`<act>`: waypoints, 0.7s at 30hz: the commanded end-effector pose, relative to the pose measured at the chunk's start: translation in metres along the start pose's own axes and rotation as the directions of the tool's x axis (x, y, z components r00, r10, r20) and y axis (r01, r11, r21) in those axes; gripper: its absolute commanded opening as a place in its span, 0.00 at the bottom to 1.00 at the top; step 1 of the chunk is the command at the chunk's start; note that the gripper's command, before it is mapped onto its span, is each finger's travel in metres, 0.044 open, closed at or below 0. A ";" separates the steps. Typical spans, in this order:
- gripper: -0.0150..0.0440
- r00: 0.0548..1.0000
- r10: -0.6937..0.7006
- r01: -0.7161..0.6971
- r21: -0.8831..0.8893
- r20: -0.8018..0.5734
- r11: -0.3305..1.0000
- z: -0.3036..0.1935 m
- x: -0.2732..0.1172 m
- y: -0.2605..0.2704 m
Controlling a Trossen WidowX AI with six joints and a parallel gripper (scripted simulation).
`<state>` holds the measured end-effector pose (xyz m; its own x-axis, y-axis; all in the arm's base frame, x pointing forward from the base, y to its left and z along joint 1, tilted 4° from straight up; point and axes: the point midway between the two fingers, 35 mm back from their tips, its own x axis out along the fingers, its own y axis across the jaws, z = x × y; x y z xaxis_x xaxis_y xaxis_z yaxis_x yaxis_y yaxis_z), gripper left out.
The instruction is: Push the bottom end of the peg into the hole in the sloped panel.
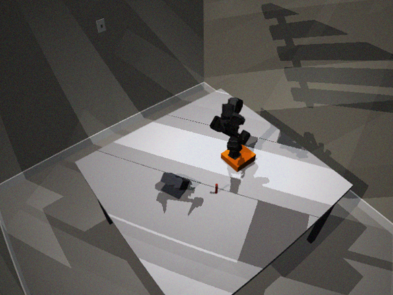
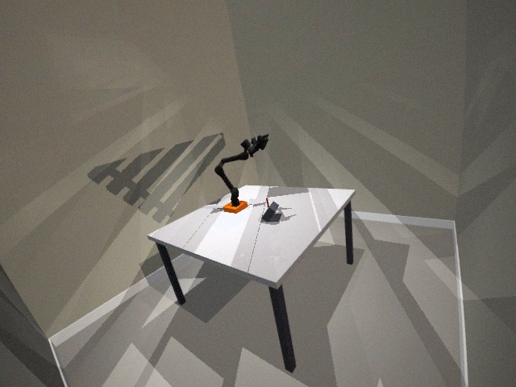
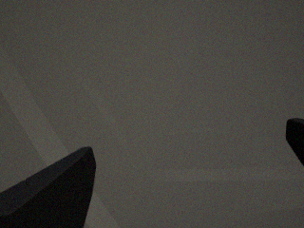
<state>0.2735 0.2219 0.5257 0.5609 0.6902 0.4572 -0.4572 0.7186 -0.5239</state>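
A black six-joint arm (image 2: 226,168) rises from its orange base (image 1: 238,157) on a white worktop (image 1: 202,225), its end effector (image 2: 261,141) raised high in the air and well apart from everything on the surface below. The fingers stand wide apart with nothing between them; in the wrist view one dark finger (image 3: 45,216) fills the lower left corner and the tip of the other shows at the right edge, with only a dim grey wall between them. The small red peg (image 1: 215,188) stands upright on the worktop, near the front of the orange base and untouched. Just beside it, to the left in the top view, sits the dark sloped panel (image 1: 174,184), apart from the peg and with the raised gripper's jagged shadow beside it. The hole in the panel's face is too small to make out in either wide view. In the exterior view the peg (image 2: 266,202) appears as a thin red sliver between the base (image 2: 235,205) and the panel (image 2: 271,211), which tilts up from the worktop (image 2: 258,254). The worktop rests on dark legs inside a plain-walled room (image 2: 458,266), with broad bands of light and shadow crossing the floor and walls.
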 end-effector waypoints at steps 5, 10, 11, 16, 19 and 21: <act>1.00 0.964 0.064 -0.026 0.146 -0.258 0.989 -0.075 0.002 0.020; 1.00 0.907 0.110 -0.016 0.228 -0.407 0.973 -0.119 -0.005 0.033; 1.00 0.892 0.120 -0.011 0.244 -0.435 0.970 -0.128 -0.008 0.036; 1.00 0.805 0.169 0.022 0.313 -0.568 0.949 -0.169 -0.022 0.050; 1.00 0.742 0.199 0.049 0.348 -0.640 0.936 -0.191 -0.033 0.058; 1.00 0.696 0.219 0.069 0.368 -0.684 0.927 -0.205 -0.041 0.064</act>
<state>0.3576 0.2267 0.3533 0.7662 0.6147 -0.1874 -0.6425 0.7289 -0.2364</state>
